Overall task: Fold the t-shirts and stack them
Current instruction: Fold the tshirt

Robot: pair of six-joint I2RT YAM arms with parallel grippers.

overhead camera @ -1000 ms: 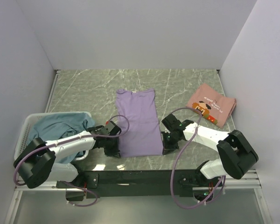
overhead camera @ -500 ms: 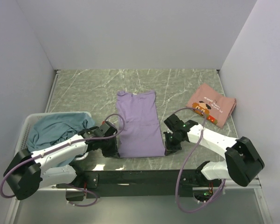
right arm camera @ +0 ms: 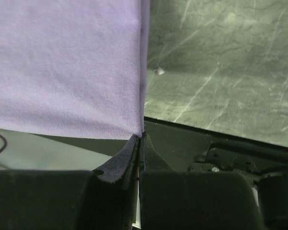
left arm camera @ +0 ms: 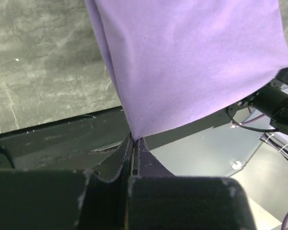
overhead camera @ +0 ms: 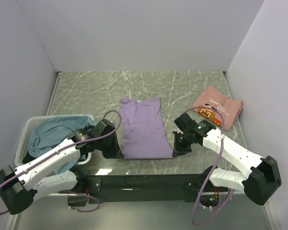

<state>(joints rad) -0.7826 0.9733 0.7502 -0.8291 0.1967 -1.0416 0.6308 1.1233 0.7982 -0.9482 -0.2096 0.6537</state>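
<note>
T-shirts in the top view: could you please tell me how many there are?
3: the lavender one mid-table, the salmon-pink one folded far right, the teal one in the basket; more may hide beneath.

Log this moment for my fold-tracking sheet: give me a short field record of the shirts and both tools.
lavender shirt: narrow lengthwise strip, mid-table, near hem held at both corners
left tool: shut on the shirt's near-left corner
right tool: shut on the shirt's near-right corner
salmon-pink shirt: folded, print up, far right of the table
teal shirt: bunched, unfolded, in the white basket at left
stack: not yet started; shirts lie apart
</note>
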